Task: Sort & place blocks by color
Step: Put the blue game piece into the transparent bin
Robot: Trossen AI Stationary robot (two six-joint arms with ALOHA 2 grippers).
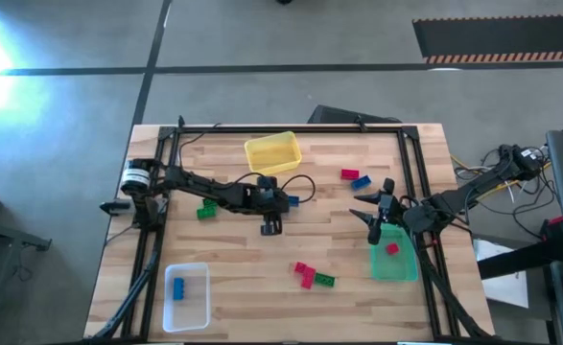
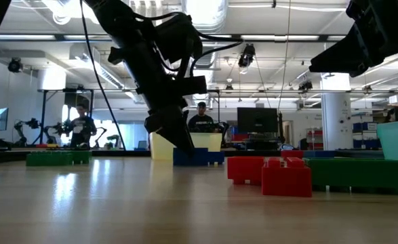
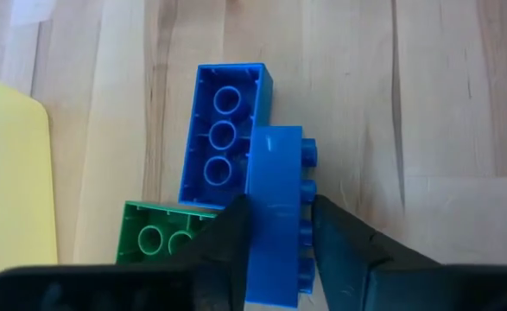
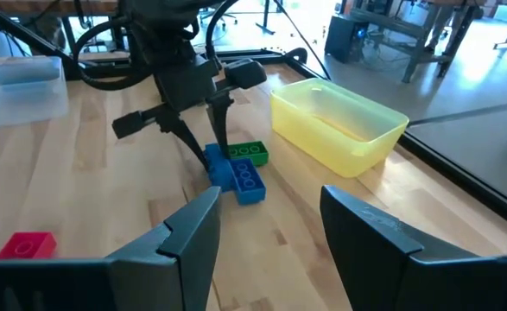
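Observation:
In the middle of the table my left gripper (image 1: 283,201) is shut on a blue block (image 3: 279,203) that lies on its side. Against it lies a second blue block (image 3: 223,138), hollow underside up, with a green block (image 3: 162,238) beside it, also underside up. My right gripper (image 4: 266,233) hangs open and empty above the translucent green bin (image 1: 393,261), which holds a red block (image 1: 392,249). The clear bin (image 1: 187,295) holds a blue block (image 1: 178,287). The yellow bin (image 1: 273,153) shows nothing inside. My left gripper pinches the blue block (image 3: 275,220) between its two fingers, one finger (image 3: 236,238) on the underside and the other (image 3: 339,246) on the studded top. The fingers slant down from the table's left, across the block. The block lies on its side on the table, touching the other blue block.
Loose blocks lie about: a green one (image 1: 206,211) at the left, a red (image 1: 349,174) and a blue (image 1: 362,182) at the far right, red (image 1: 305,272) and green (image 1: 325,280) ones near the front. People stand in the room behind the table (image 2: 83,125).

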